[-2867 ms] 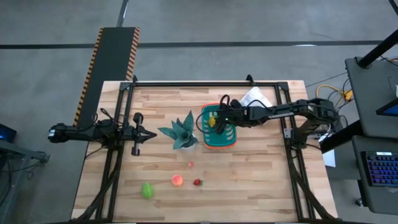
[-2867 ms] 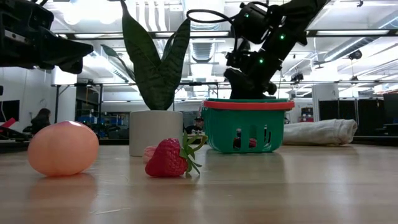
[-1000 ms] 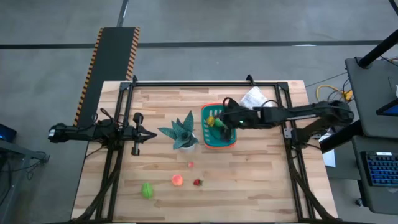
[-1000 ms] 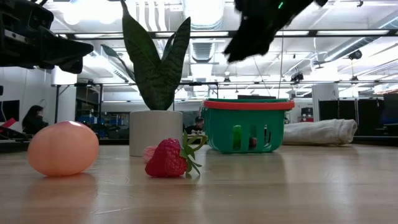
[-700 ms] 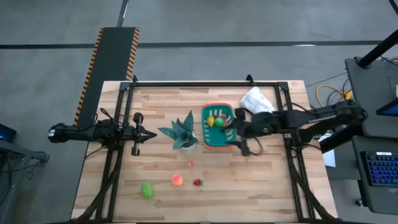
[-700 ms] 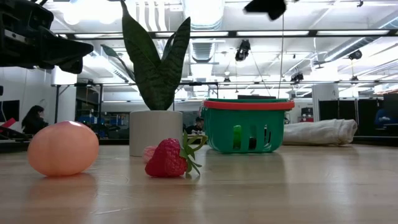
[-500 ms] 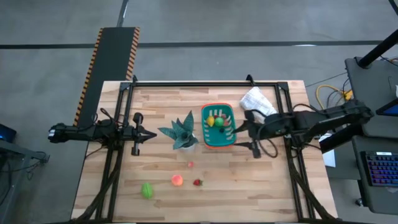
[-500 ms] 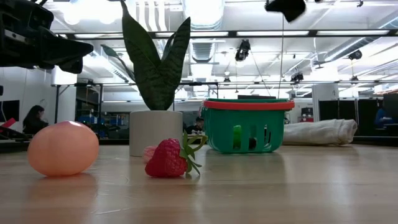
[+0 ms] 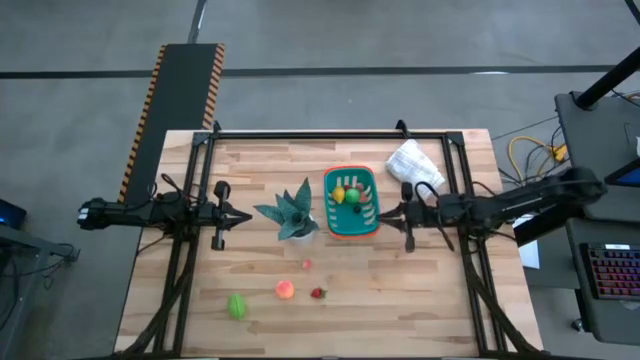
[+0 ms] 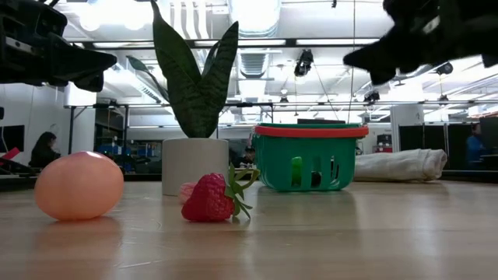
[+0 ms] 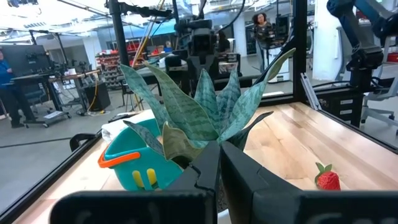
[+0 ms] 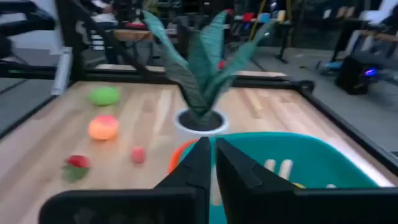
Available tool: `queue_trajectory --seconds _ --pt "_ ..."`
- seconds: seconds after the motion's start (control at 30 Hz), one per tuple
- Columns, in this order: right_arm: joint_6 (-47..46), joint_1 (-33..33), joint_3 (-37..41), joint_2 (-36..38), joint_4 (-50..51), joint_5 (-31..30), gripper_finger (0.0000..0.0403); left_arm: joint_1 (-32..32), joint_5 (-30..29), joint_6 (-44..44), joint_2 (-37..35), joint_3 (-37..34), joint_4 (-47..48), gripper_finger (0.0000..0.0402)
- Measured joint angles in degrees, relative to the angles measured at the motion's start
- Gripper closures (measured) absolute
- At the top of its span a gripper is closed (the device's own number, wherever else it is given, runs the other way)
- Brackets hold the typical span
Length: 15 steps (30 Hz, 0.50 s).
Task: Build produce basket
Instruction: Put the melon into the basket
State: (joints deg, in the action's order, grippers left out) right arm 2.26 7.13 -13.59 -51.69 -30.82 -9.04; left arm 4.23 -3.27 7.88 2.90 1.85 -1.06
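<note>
My right pincer [image 9: 383, 213] is closed and holds nothing; it hangs just beside the right rim of the basket [image 9: 351, 203], above the bench [image 9: 440, 290]. My left pincer [image 9: 247, 216] is closed too, empty, near the plant [image 9: 291, 213]. The basket stands in the middle of the bench and has yellow and green produce [image 9: 345, 193] inside. A green piece [image 9: 236, 305], an orange one [image 9: 285, 290] and a strawberry [image 9: 318, 293] lie near the front edge, with open wood around. A white cloth [image 9: 413, 162] lies at the far right corner.
</note>
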Motion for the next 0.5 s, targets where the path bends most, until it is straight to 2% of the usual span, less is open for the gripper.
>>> queue_trajectory --seconds 0.13,0.27,0.37,0.5 --pt "2.4 -5.2 1.3 -3.5 -6.0 1.9 0.0393 0.0 0.0 0.0 0.1 0.0 0.0 0.0402" --pt "4.3 -10.4 0.2 -4.9 -5.2 6.6 0.0394 0.0 0.0 0.0 0.0 0.0 0.0 0.0402" --pt "4.4 -12.8 0.5 -3.4 -4.8 7.9 0.0394 0.0 0.0 0.0 0.0 0.0 0.0 0.0402" --pt "2.6 -12.5 3.8 1.8 -3.3 8.0 0.0394 0.0 0.0 0.0 0.0 0.0 0.0 0.0402"
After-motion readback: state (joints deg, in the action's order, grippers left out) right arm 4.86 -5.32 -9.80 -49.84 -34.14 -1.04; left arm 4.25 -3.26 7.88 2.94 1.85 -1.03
